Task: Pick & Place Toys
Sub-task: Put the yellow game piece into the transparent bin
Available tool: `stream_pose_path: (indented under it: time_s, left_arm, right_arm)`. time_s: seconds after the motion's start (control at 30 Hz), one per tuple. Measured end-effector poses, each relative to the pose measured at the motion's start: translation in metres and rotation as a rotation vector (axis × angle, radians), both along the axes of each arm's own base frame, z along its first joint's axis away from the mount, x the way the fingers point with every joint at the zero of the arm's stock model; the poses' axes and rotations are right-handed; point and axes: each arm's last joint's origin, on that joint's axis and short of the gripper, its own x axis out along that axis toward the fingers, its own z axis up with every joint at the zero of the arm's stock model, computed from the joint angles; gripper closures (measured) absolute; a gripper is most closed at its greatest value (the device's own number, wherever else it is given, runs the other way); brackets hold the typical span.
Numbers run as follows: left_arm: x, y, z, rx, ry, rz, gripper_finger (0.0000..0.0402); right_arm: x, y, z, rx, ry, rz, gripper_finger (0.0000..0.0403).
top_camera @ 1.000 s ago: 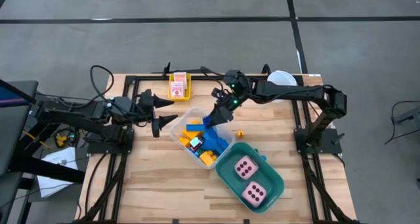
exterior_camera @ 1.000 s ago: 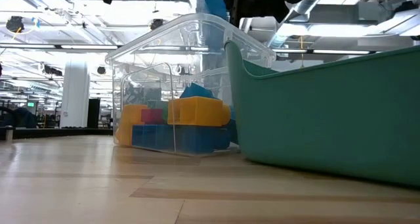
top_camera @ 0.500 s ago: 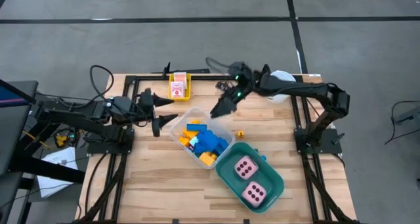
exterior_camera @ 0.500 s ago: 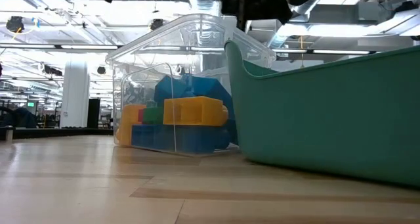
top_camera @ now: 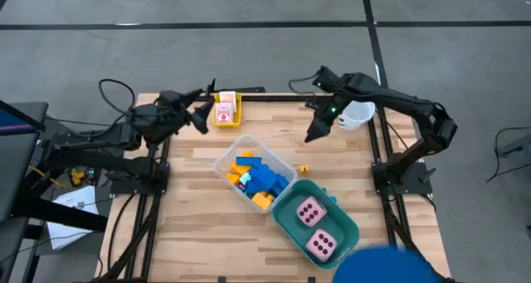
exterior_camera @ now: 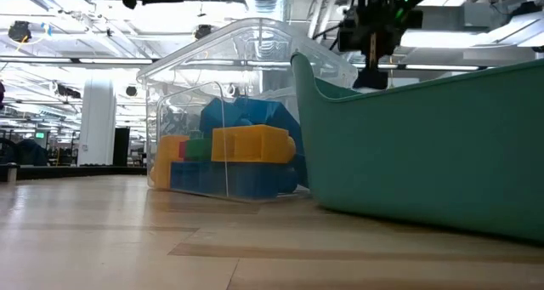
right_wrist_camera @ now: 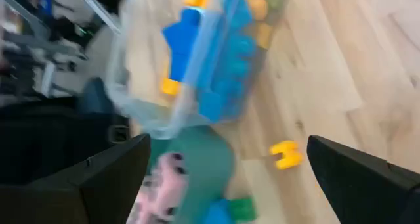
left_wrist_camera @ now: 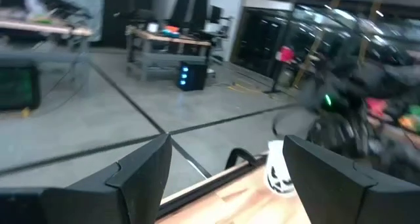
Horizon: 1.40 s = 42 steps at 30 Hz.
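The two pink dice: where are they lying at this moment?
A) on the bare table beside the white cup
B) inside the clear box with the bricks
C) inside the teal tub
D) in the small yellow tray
C: in the high view both pink dice lie side by side inside the teal tub, while the clear box next to it holds blue, yellow and orange bricks.

A clear bin (exterior_camera: pixel 246 60) stands on the table (exterior_camera: pixel 170 247), holding blue (exterior_camera: pixel 246 120), yellow (exterior_camera: pixel 251 144), green (exterior_camera: pixel 198 147) and orange (exterior_camera: pixel 170 145) bricks. The teal tub (exterior_camera: pixel 425 145) sits just beside it, nearer the camera. A dark arm (exterior_camera: pixel 374 26) hangs above the tub's rim.
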Motion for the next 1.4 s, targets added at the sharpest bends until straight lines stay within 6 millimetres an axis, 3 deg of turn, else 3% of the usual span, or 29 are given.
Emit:
stream_pose_path:
  time_s: [0.23,0.43,0.8,1.17,1.4]
  left_arm:
    - [-0.004,0.015,0.000,-0.110,-0.135,0.096,0.0113]
    - [-0.007,0.025,0.000,-0.127,-0.160,0.117,0.0113]
    - [-0.007,0.029,0.000,-0.165,-0.195,0.044,0.0113]
    - [-0.005,0.027,0.001,-0.173,-0.189,-0.070,0.0113]
    - [-0.007,0.024,0.003,-0.178,-0.201,-0.146,0.0113]
  right_arm:
    - [-0.022,0.006,-0.032,-0.052,0.028,0.071,0.0010]
    - [-0.027,0.018,-0.065,-0.111,0.017,0.197,0.0034]
    - [-0.005,0.043,-0.114,-0.324,-0.153,0.299,0.0094]
    - [0.001,0.062,-0.160,-0.436,-0.109,0.300,0.0099]
    - [0.014,0.075,-0.173,-0.485,-0.085,0.324,0.0100]
